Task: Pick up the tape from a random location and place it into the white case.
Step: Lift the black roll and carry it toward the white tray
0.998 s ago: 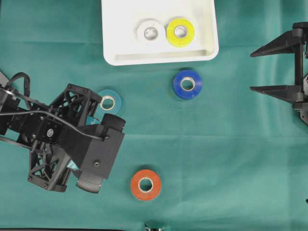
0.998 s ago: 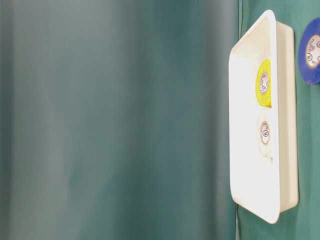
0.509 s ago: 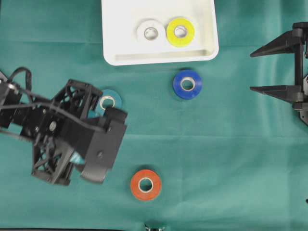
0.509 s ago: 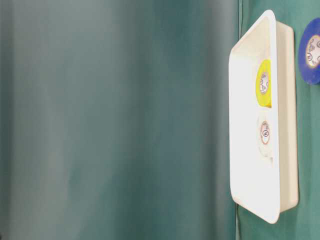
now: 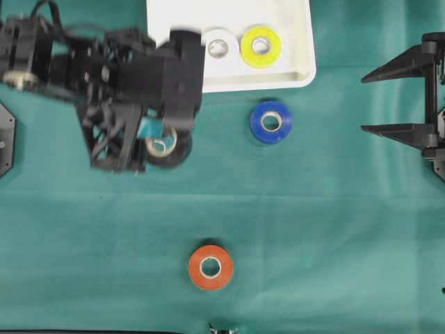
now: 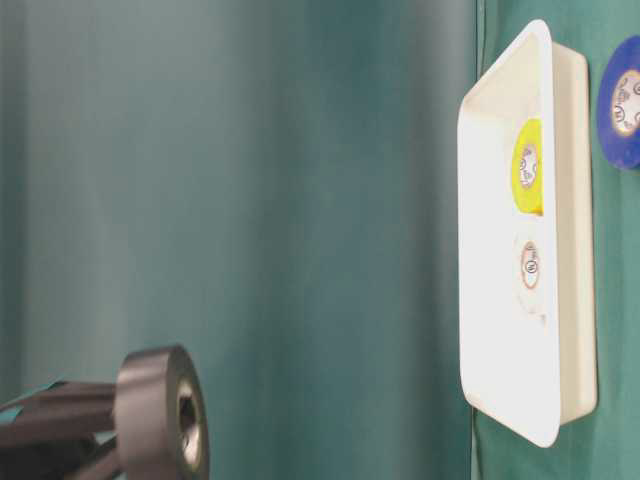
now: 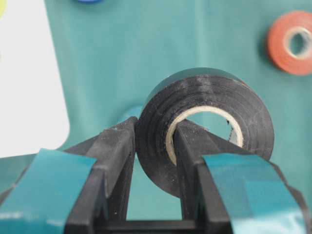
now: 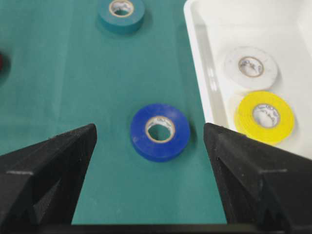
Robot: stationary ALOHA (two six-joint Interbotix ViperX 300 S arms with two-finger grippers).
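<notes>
My left gripper [image 5: 161, 142] [image 7: 156, 131] is shut on a black tape roll [image 7: 209, 117] [image 5: 169, 149]. One finger sits inside the roll's core and the other outside, pinching its wall. The roll hangs in the air, as the table-level view shows [image 6: 160, 420]. It is just below the lower left corner of the white case [image 5: 229, 83] [image 8: 200, 73] [image 6: 575, 250]. A white roll [image 5: 218, 46] and a yellow roll [image 5: 261, 46] lie in the case. My right gripper [image 5: 365, 102] [image 8: 149, 134] stands open at the right edge, holding nothing.
A blue roll [image 5: 271, 122] [image 8: 160, 130] lies on the green cloth below the case. An orange-red roll [image 5: 211, 267] [image 7: 292, 43] lies near the front edge. A teal roll [image 8: 121, 14] lies on the cloth under the left gripper.
My left arm has swung from the lower left up towards the case, carrying the black roll, and has come into the table-level view. The right arm has not moved.
</notes>
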